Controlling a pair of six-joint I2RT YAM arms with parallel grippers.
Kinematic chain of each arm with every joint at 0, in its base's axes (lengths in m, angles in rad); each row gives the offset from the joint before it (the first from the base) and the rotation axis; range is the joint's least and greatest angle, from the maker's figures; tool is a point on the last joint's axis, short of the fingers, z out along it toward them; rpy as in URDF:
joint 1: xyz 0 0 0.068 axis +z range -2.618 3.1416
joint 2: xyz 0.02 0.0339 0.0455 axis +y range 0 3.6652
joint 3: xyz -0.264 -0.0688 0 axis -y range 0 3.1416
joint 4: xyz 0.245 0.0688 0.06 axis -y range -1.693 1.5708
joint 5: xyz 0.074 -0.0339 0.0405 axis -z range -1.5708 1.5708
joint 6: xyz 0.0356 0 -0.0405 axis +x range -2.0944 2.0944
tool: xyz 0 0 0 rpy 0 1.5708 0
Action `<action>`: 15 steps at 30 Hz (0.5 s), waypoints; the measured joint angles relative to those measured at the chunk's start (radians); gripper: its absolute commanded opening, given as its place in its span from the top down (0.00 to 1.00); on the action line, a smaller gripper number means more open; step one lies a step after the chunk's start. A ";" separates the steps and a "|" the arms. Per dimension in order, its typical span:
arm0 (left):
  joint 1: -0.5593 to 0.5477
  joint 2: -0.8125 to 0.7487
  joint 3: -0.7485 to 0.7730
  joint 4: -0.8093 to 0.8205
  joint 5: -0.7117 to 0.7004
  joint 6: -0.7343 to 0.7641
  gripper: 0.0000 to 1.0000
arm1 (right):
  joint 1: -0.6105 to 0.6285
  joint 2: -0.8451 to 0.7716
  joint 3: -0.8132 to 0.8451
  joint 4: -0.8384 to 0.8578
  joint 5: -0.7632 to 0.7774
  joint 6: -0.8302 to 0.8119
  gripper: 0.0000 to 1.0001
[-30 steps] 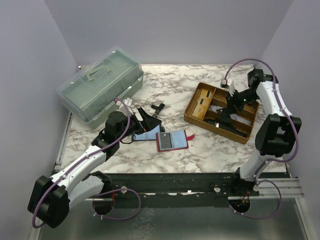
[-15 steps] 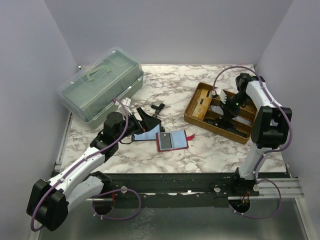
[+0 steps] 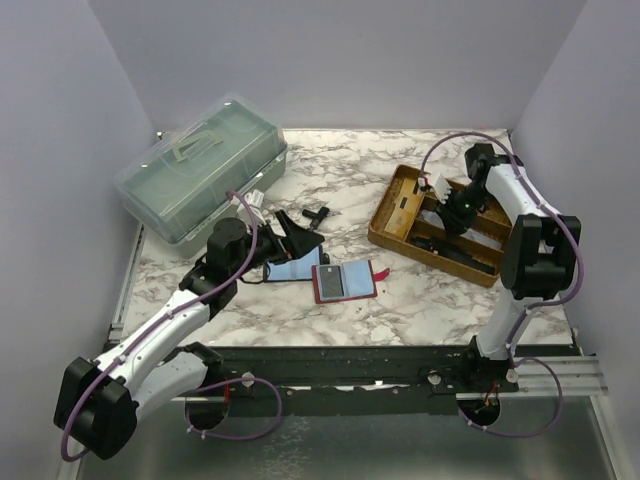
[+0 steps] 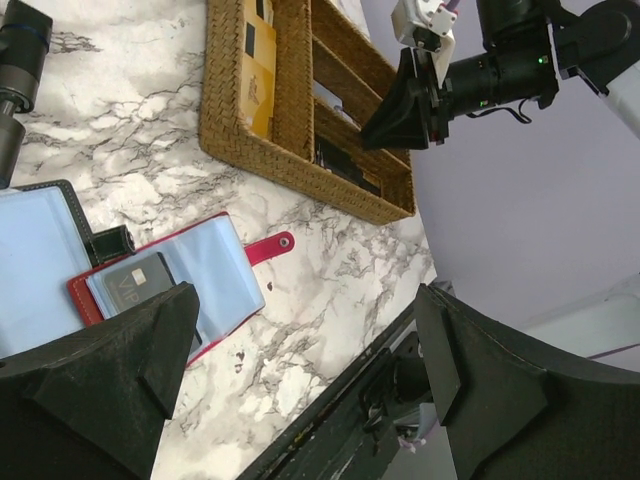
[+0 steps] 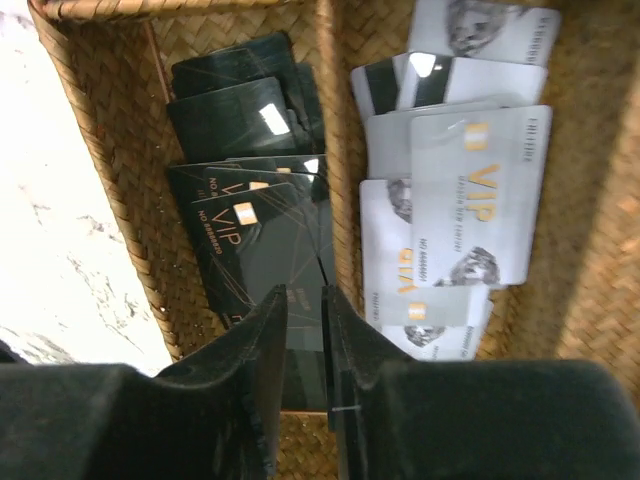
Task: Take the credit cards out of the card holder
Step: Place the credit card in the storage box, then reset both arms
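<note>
- Since one second ago, the right gripper (image 3: 452,212) has moved lower over the wicker tray (image 3: 383,208). The left gripper (image 3: 290,232) has stayed almost in place. I see both card holders lying where they were.
- Right jaws: now parted by a narrow slit, directly above the dark cards (image 5: 240,200). I see nothing clamped between them.
- Left jaws: spread wide and empty, hanging well above the black card holder (image 3: 293,268) with its light blue sleeves.
- Location of the credit cards (image 5: 455,200): one grey card (image 3: 328,283) sits in the left flap of the red card holder (image 3: 345,282), which lies open just beside the black card holder. The dark cards fill one tray compartment and silver cards (image 5: 470,120) fill the next, with a woven divider between them.
- Obstacles: a green toolbox (image 3: 200,170) stands at the far left, well apart from both holders. A small black object (image 3: 318,212) lies just beyond the left gripper.
- Clearance: bare marble table (image 3: 420,300) separates the red card holder from the wicker tray. The tray's right end lies close to the right arm, and the side walls stand near both arms.
</note>
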 measured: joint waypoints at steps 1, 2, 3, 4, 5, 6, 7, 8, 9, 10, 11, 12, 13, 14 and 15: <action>0.000 0.002 0.009 -0.002 0.001 0.003 0.03 | 0.000 -0.008 0.003 0.005 0.003 0.022 0.71; 0.000 0.005 0.020 -0.008 0.001 0.008 0.02 | 0.000 -0.021 0.005 0.016 0.006 0.041 0.70; 0.000 0.008 0.031 -0.013 0.001 0.013 0.02 | 0.000 -0.035 0.006 0.029 0.008 0.059 0.68; 0.000 0.011 0.042 -0.016 0.001 0.019 0.01 | 0.000 -0.051 0.007 0.039 0.008 0.077 0.67; 0.001 0.016 0.053 -0.018 0.001 0.023 0.01 | 0.000 -0.070 0.007 0.047 0.007 0.098 0.65; 0.003 0.025 0.069 -0.021 0.002 0.028 0.01 | 0.000 -0.089 0.007 0.052 0.005 0.118 0.63; 0.006 0.032 0.082 -0.021 0.004 0.029 0.01 | -0.003 -0.109 0.007 0.055 -0.005 0.140 0.61; 0.010 0.044 0.101 -0.022 0.006 0.030 0.01 | -0.006 -0.130 0.007 0.058 -0.022 0.166 0.58; 0.014 0.055 0.116 -0.021 0.008 0.031 0.01 | -0.009 -0.146 0.007 0.060 -0.040 0.190 0.55; 0.020 0.069 0.134 -0.021 0.013 0.030 0.01 | -0.014 -0.170 0.007 0.063 -0.078 0.223 0.53; 0.027 0.082 0.150 -0.022 0.020 0.028 0.01 | -0.020 -0.190 0.007 0.067 -0.111 0.253 0.50; 0.039 0.103 0.175 -0.023 0.029 0.024 0.01 | -0.026 -0.209 0.007 0.071 -0.146 0.283 0.46; 0.050 0.124 0.201 -0.023 0.039 0.020 0.01 | -0.032 -0.229 0.007 0.077 -0.180 0.312 0.42; 0.060 0.141 0.223 -0.022 0.045 0.018 0.01 | -0.038 -0.250 0.007 0.085 -0.213 0.341 0.36; 0.073 0.156 0.245 -0.023 0.052 0.015 0.01 | -0.045 -0.272 0.006 0.094 -0.241 0.371 0.29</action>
